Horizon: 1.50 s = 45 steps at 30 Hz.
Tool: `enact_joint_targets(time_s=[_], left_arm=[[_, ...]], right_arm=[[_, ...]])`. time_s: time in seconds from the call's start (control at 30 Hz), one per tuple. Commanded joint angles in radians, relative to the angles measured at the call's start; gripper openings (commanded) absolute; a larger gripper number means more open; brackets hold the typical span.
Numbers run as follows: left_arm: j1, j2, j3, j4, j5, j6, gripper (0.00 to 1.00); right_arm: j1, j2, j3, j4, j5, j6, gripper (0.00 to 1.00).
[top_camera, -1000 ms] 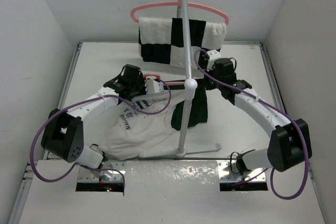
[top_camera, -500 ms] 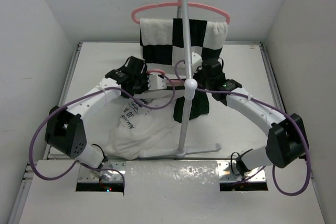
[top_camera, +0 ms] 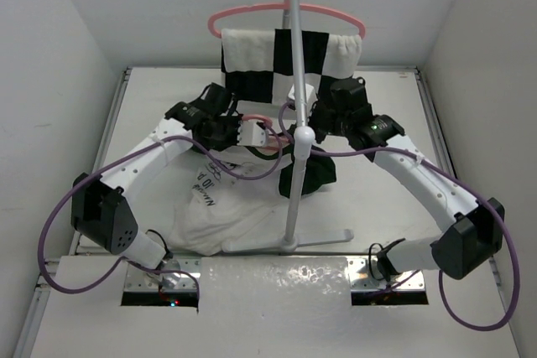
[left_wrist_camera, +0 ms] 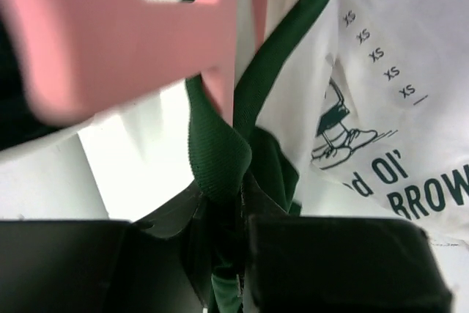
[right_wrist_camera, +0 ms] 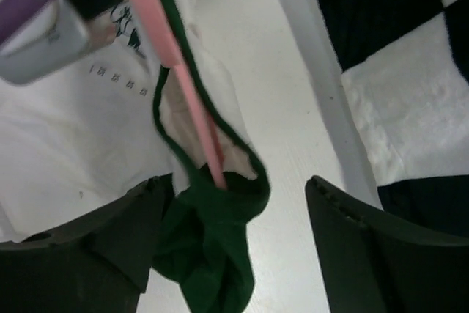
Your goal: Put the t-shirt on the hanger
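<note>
1. The t-shirt (top_camera: 220, 207) lies crumpled on the surface (top_camera: 151, 115), and one arm of the hanger (right_wrist_camera: 183, 82) runs into its green collar opening.
2. The left tool (left_wrist_camera: 242, 218) pinches the collar just below the hanger.
3. The right tool (right_wrist_camera: 236, 188) is spread, straddling the collar and the hanger's end.
4. Both arms reach inward.

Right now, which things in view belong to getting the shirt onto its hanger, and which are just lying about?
In the job: cream-white t-shirt with dark green sleeves and collar; thin pink plastic hanger at its collar; left gripper, shut on the collar; right gripper, open.
Lying about: second pink hanger carrying a black-and-white checkered cloth; white pole stand.
</note>
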<state>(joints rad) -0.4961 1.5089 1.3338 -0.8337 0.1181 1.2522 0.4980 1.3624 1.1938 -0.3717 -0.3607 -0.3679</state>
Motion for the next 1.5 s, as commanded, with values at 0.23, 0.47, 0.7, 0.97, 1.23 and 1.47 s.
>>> enact_joint_targets(time_s=[0.23,0.47,0.7,0.97,1.23,1.47], left_arm=[[-0.012,-0.050,0.096,-0.070,0.149,-0.003,0.00],[-0.004,-0.053,0.111,-0.094,0.219,-0.031,0.00],[0.001,-0.050,0.139,-0.104,0.291,-0.062,0.00],[0.039,-0.044,0.159,-0.096,0.380,-0.119,0.00],[0.059,-0.039,0.192,-0.018,0.457,-0.266,0.00],[0.073,-0.062,0.140,0.091,0.250,-0.449,0.32]], right_arm=[[-0.036,-0.027,0.004,0.117,-0.355,0.006,0.59],[-0.036,0.089,-0.013,0.105,-0.469,0.004,0.66],[-0.036,0.227,0.035,0.167,-0.429,0.047,0.73],[-0.024,0.248,-0.074,0.301,-0.400,0.111,0.54],[-0.048,0.271,-0.048,0.284,-0.457,0.181,0.00],[-0.165,0.192,-0.129,0.297,-0.555,0.284,0.00]])
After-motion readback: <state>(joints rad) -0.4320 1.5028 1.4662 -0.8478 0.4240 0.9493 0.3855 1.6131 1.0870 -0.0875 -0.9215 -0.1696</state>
